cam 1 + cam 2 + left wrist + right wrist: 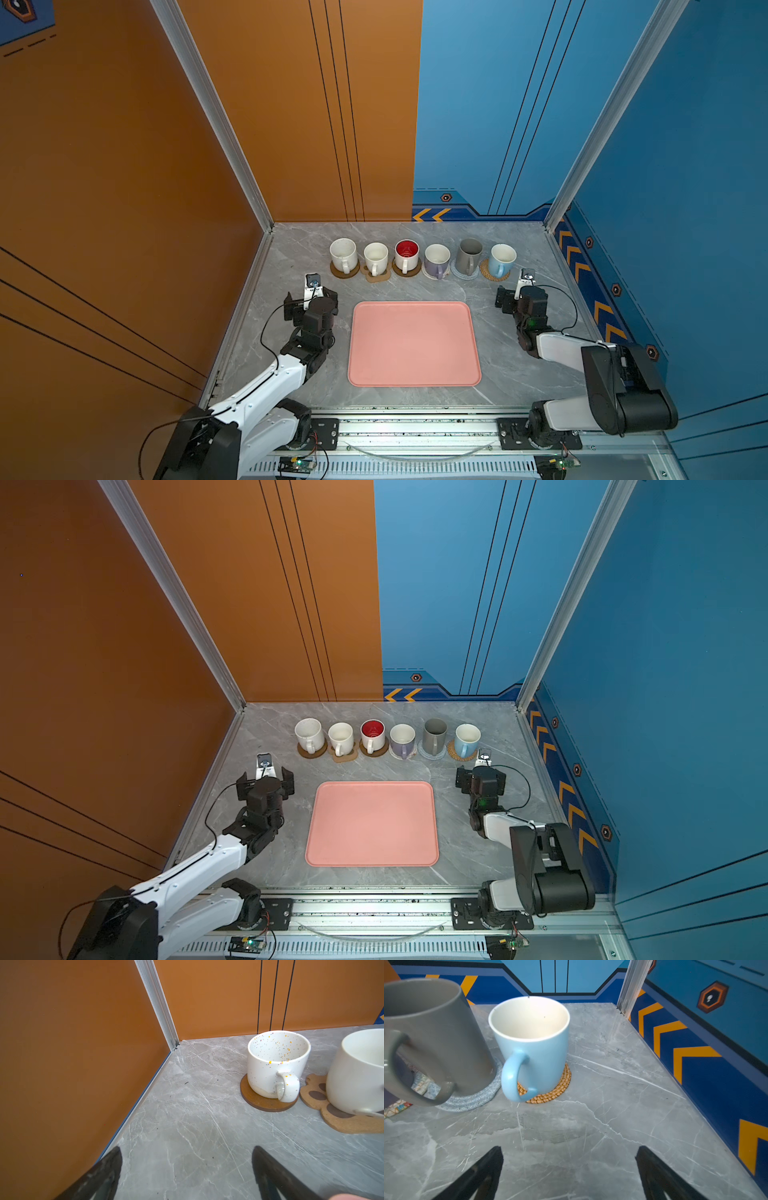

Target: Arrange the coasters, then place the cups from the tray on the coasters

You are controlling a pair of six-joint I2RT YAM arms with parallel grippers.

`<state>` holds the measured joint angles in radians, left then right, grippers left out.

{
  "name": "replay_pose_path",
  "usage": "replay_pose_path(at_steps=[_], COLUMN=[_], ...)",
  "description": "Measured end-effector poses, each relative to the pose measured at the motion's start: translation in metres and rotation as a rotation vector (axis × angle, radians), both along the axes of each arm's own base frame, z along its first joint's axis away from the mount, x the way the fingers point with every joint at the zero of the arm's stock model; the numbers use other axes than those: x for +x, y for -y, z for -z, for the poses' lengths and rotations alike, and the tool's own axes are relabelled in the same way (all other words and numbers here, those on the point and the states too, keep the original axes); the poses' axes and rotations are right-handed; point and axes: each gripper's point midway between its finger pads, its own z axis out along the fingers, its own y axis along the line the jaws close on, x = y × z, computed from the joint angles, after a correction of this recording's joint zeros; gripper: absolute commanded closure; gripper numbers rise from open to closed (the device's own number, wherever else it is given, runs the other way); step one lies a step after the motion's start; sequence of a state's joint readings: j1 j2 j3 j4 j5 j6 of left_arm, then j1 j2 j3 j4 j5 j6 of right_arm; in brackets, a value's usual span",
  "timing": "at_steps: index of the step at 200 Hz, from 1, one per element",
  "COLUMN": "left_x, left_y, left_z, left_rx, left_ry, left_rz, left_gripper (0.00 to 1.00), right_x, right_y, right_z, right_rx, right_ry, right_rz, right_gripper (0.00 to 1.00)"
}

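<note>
Six cups stand in a row at the back in both top views, each on a coaster. They include a speckled white cup (276,1064) on a brown disc (268,1103), a grey cup (433,1039) on a blue-grey woven coaster (475,1099), and a light blue cup (531,1043) on a rattan coaster (550,1095). The pink tray (413,344) lies bare in the middle. My left gripper (187,1148) is open over bare table, short of the speckled cup. My right gripper (570,1148) is open, short of the light blue cup.
The orange wall (124,208) runs close along the left arm, and the blue chevron wall (598,299) close along the right arm. A white cup (361,1072) on the paw-print coaster (332,1115) stands beside the speckled one.
</note>
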<state>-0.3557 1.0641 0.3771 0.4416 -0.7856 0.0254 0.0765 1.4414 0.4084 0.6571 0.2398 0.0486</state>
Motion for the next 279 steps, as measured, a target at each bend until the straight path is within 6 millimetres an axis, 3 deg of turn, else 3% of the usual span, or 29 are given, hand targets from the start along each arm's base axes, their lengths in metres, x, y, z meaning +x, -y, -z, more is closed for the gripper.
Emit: replay_pose_path(at_steps=[54,90,119,145,181,226,279], left_x=[0.016,0.032,0.040,0.033,0.040,0.060,0.058], left_y=[-0.012,-0.005,0.004,0.003,-0.001,-0.016,-0.024], left_z=[0.025,0.037,0.064,0.083,0.084,0.071,0.081], left_rx=[-0.014,-0.046,-0.046,-0.048,-0.061,-0.108,-0.135], left_ry=[0.004,0.011,-0.017,-0.026,-0.005,0.020,-0.019], left_rz=[0.052,0.122,0.177,0.191,0.183,0.130,0.105], left_gripper=[0.02,0.02,0.02,0.02,0.02,0.02,0.02], right_x=[0.007,0.004,0.007,0.008,0.009,0.011,0.011], right_y=[0.007,0.014,0.006,-0.002,-0.012,-0.009,-0.005], right_z=[0.004,0.003,-0.003,-0.004,-0.004,-0.004,-0.003], right_rx=[0.022,0.046,0.075,0.102,0.122,0.114,0.104], right_ry=[0.069,0.103,0.133,0.140,0.135,0.131,0.124], right_rz=[0.012,0.032,-0.031,-0.092,-0.155,-0.134,-0.110], right_gripper=[0.01,0.00,0.00,0.00,0.00,0.00,0.00])
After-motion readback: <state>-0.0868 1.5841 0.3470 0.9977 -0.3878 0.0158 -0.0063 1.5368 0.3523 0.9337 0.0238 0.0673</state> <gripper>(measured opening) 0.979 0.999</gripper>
